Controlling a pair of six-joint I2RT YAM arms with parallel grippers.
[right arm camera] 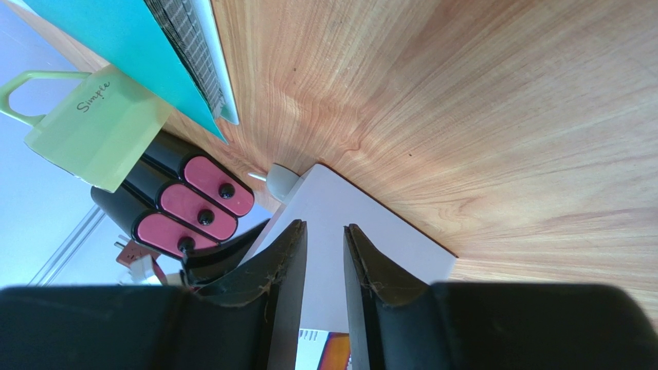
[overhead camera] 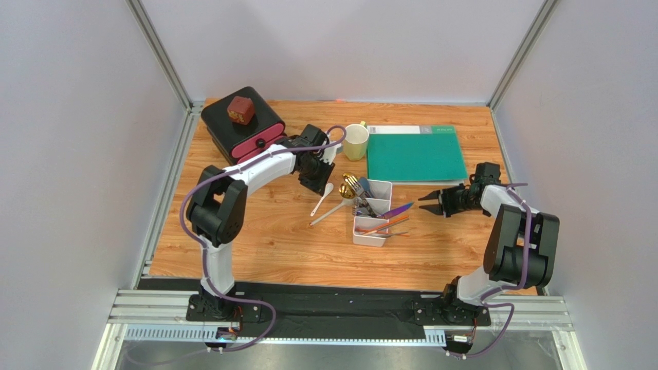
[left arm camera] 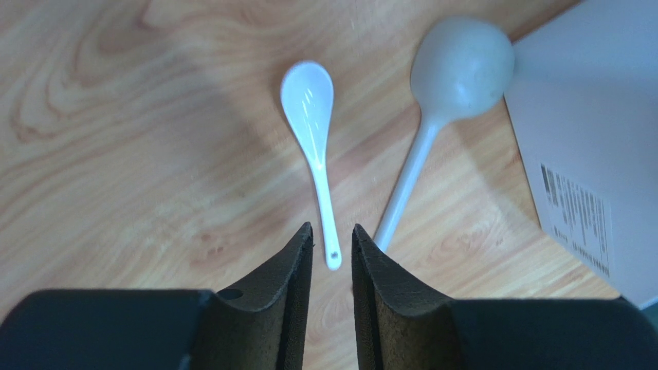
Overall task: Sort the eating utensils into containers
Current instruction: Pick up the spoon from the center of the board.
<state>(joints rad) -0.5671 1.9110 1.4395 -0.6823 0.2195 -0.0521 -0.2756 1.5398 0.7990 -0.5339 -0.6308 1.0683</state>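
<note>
Pick-up of spoon (left arm camera: 318, 146), left of tray (overhead camera: 369, 240): left gripper (left arm camera: 332, 235) poised, nothing gripped.
Left of the tray, the left gripper hangs low over the table (overhead camera: 255, 239) with its jaws a narrow gap apart and nothing pinched. The small white spoon lies flat with its handle end under that gap and its bowl pointing away. A larger spoon (left arm camera: 436, 116) lies just beside it, nearer the tray, and the two handles converge. Sorted utensils (overhead camera: 363, 202) already fill the tray, some jutting over its right side. Right of the tray, the right gripper (overhead camera: 432, 202) hovers slightly parted and empty. Recommended: widen the jaws a little, descend straight, and close across the thin handle above its tip. Keep clear of the larger spoon's handle, then lift level toward the tray.
</note>
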